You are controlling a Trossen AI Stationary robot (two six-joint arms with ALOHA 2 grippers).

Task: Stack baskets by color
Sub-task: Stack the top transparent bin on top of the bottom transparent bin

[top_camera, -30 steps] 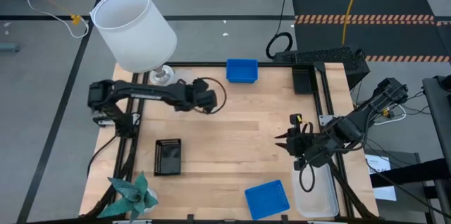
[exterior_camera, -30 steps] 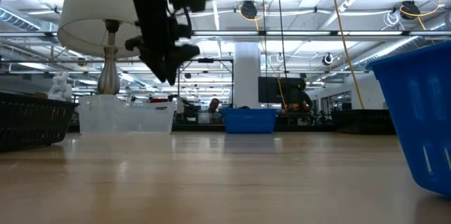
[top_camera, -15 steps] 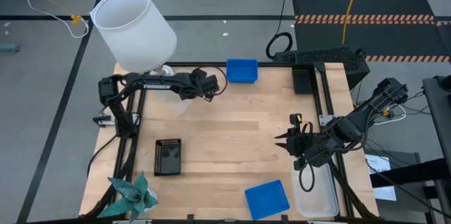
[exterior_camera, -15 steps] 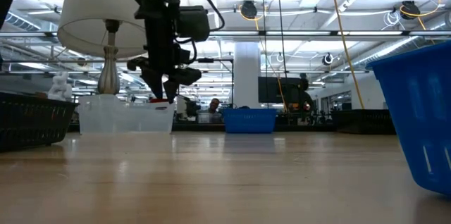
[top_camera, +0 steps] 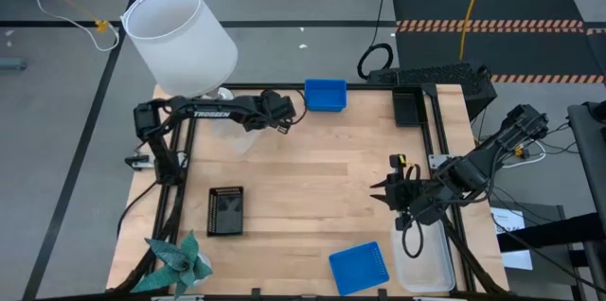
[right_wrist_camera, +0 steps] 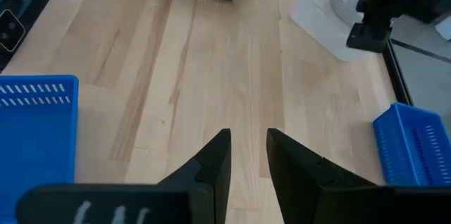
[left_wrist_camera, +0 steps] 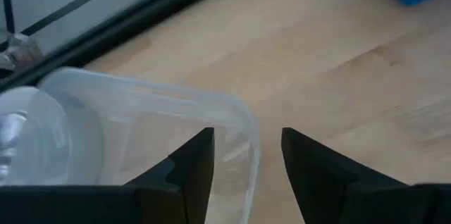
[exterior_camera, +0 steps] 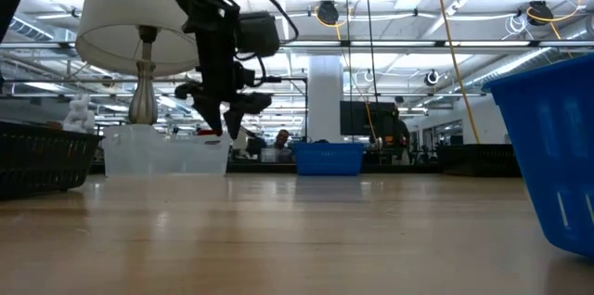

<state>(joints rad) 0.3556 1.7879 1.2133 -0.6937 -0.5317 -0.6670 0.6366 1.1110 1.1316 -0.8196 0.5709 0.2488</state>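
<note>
The left gripper [left_wrist_camera: 246, 157], fingers parted, hovers over the rim of the clear basket [left_wrist_camera: 141, 136] near the lamp [top_camera: 180, 36]; the right gripper [right_wrist_camera: 246, 157] waits, parted and empty, by the table's right edge

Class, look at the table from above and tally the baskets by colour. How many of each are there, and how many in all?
Blue baskets: 2
Black slotted baskets: 2
Clear baskets: 2
Total: 6
</note>
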